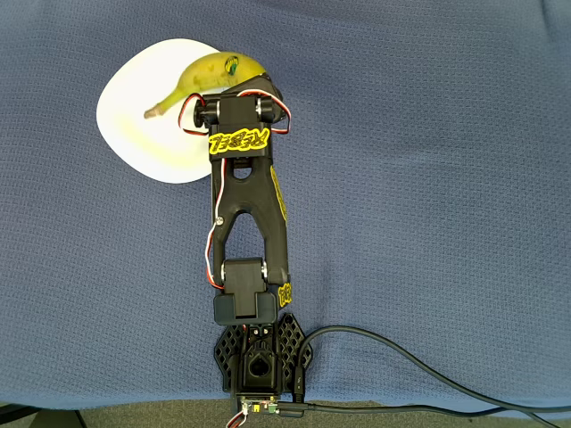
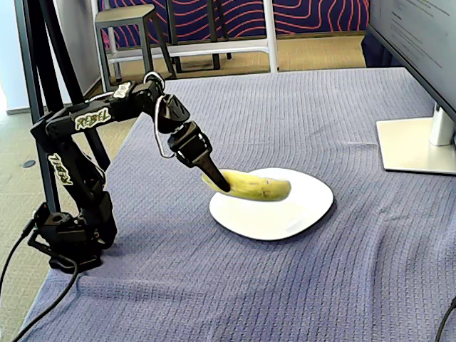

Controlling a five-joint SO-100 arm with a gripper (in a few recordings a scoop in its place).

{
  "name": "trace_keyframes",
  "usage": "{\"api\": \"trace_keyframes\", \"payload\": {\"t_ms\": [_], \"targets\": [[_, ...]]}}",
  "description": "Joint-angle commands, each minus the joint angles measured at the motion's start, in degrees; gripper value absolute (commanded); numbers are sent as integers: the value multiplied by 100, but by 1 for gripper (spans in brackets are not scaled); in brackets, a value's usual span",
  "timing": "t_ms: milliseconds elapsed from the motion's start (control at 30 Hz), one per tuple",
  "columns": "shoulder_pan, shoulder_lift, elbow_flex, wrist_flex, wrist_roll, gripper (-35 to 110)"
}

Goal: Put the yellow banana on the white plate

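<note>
The yellow banana (image 1: 207, 73) is held above the white plate (image 1: 134, 134) at the upper left of the blue cloth, its stem pointing left and its thick end hidden under my wrist. In the fixed view the banana (image 2: 258, 187) is over the far-left part of the plate (image 2: 292, 217), its left end sticking out past the rim. My gripper (image 2: 216, 178) reaches down from the left and is shut on that end, one dark finger crossing in front of the fruit.
A monitor foot (image 2: 417, 146) stands on the cloth at the right, with the screen above it. Black stand poles (image 2: 43, 78) rise at the left behind my arm's base (image 2: 71, 235). Cables (image 1: 419, 366) trail from the base along the table's front edge.
</note>
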Motion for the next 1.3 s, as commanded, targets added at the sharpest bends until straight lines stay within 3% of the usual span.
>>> {"api": "trace_keyframes", "payload": {"t_ms": [0, 1267], "targets": [[-141, 562, 70, -562, -88, 0], [-589, -782, 1573, -2487, -325, 0]]}}
